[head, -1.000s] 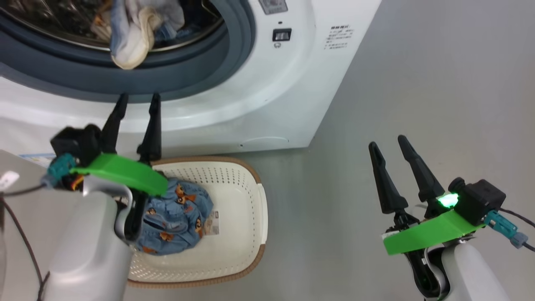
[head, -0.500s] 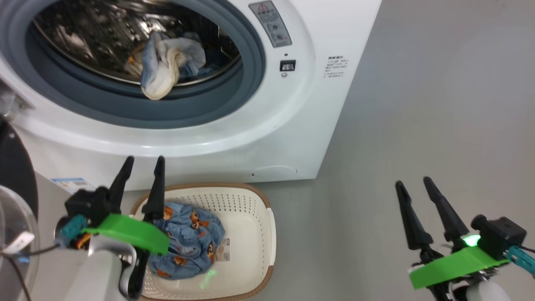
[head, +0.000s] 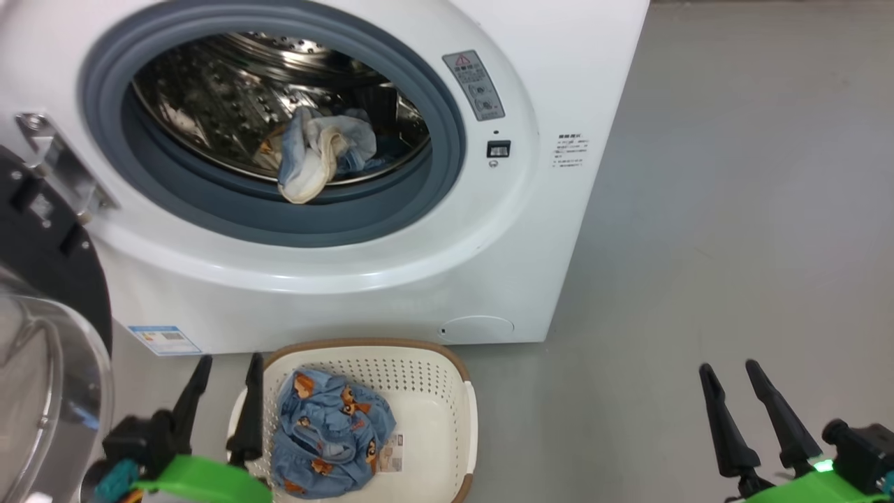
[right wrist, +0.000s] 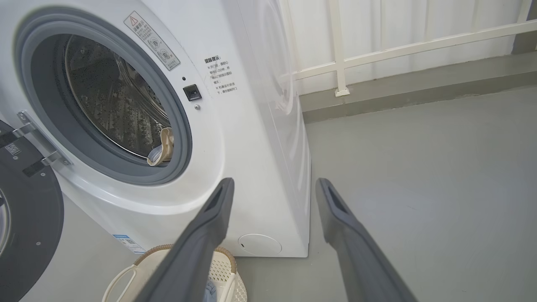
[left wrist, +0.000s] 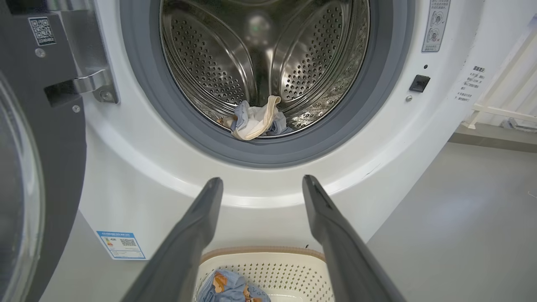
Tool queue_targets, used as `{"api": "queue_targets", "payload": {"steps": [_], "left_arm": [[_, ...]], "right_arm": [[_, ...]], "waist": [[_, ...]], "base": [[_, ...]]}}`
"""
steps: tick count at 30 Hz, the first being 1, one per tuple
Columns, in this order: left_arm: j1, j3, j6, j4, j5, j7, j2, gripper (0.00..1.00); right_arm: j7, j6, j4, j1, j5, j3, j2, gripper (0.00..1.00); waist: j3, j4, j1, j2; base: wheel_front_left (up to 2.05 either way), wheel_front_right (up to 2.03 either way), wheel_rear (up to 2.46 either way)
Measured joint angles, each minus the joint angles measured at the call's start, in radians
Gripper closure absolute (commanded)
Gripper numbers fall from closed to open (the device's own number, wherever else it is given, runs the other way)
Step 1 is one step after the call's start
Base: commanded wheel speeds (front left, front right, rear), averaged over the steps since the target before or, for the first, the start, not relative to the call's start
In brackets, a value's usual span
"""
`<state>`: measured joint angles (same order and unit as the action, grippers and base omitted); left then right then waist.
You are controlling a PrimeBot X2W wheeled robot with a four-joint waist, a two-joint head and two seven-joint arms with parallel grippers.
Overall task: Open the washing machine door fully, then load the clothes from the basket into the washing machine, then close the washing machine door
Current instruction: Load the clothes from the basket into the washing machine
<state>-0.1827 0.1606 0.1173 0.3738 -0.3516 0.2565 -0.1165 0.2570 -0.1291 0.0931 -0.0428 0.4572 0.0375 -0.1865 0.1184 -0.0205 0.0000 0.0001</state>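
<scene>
Up comes the robot's body and the head camera lifts with it, bringing the whole mouth of the big white front-loading washing machine [head: 489, 279] into sight. The left gripper [head: 230, 360] has drawn back and now sits low. Its two long dark fingers stand apart with nothing between them. The right gripper [head: 728, 367], well off over the bare grey floor [head: 733, 209], is spread and empty too.

The large round glossy black door [head: 42, 237] with its clear glass porthole hangs wide open on the left. One piece is home: the cream-white garment [head: 311, 164] lies at the front lip of the shiny perforated steel drum [head: 209, 91], drooping toward the grey rubber gasket [head: 279, 223]. The light blue garment with orange cartoon prints [head: 328, 436] sits bunched in the small cream perforated plastic basket [head: 447, 381], just in front of the machine and right beside the left gripper.

So we're mid-load, I'd say. Next, the left arm must dip in, pinch the blue bundle and carry it well past the gasket.
</scene>
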Motion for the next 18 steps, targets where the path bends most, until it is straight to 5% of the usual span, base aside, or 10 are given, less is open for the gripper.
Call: {"api": "queue_targets", "payload": {"steps": [18], "left_arm": [[0.203, -0.095, -0.034, -0.151, 0.000, 0.000, -0.018, 0.00]], "right_arm": [[0.000, 0.000, -0.024, -0.067, 0.014, -0.024, -0.009, 0.00]], "waist": [[-0.025, 0.032, 0.0000, 0.0000]], "base": [[0.00, 0.00, 0.00]]}}
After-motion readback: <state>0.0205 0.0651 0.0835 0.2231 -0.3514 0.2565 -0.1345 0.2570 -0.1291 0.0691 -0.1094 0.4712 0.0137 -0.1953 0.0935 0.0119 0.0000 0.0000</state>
